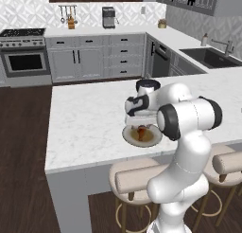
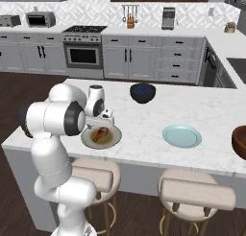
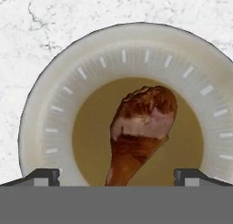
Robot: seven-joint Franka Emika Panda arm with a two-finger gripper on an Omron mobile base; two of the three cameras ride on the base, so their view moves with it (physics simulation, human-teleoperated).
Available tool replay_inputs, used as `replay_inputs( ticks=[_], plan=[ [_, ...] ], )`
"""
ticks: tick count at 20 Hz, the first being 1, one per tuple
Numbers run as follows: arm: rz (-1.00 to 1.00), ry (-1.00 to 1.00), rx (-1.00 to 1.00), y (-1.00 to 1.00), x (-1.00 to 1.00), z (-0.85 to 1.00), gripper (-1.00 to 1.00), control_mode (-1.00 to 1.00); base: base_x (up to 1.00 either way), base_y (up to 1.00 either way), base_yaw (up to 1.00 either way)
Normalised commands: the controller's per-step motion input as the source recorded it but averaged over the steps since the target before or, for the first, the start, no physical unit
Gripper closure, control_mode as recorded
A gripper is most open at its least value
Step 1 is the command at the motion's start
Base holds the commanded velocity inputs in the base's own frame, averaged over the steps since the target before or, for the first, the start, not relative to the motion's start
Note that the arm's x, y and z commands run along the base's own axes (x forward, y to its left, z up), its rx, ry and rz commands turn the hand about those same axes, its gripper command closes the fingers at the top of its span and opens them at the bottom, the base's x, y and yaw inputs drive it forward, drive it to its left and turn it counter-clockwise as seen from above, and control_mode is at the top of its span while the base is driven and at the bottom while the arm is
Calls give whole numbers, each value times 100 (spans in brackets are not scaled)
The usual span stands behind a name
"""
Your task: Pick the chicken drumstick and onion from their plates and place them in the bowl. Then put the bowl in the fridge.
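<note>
so the gripper (image 3: 116,180) hangs right over the chicken drumstick (image 3: 141,127), fingers spread wide apart with the bone end sitting between them, nothing grabbed. the drumstick lies in the middle of the beige plate (image 3: 50,123) near the table (image 1: 85,118) front edge, with the light blue plate (image 2: 181,135) well off to one side and a dark blue bowl (image 2: 142,92) further back. in the hand view its long axis runs from the meaty end up top down to the bone end at the bottom.
</note>
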Motion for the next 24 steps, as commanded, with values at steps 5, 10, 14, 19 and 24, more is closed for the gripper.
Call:
replay_inputs(
  ticks=[5,10,14,19,24],
  plan=[
    [-5,3,0,-13,-4,-7,-100,-100,0,0,0],
    [-4,2,0,-15,-1,-16,-100,-100,0,0,0],
    [-1,0,0,0,1,-31,-100,-100,0,0,0],
    [-1,0,0,0,1,-36,-100,-100,0,0,0],
    [-2,0,0,2,15,-32,-100,-100,0,0,0]
  ],
)
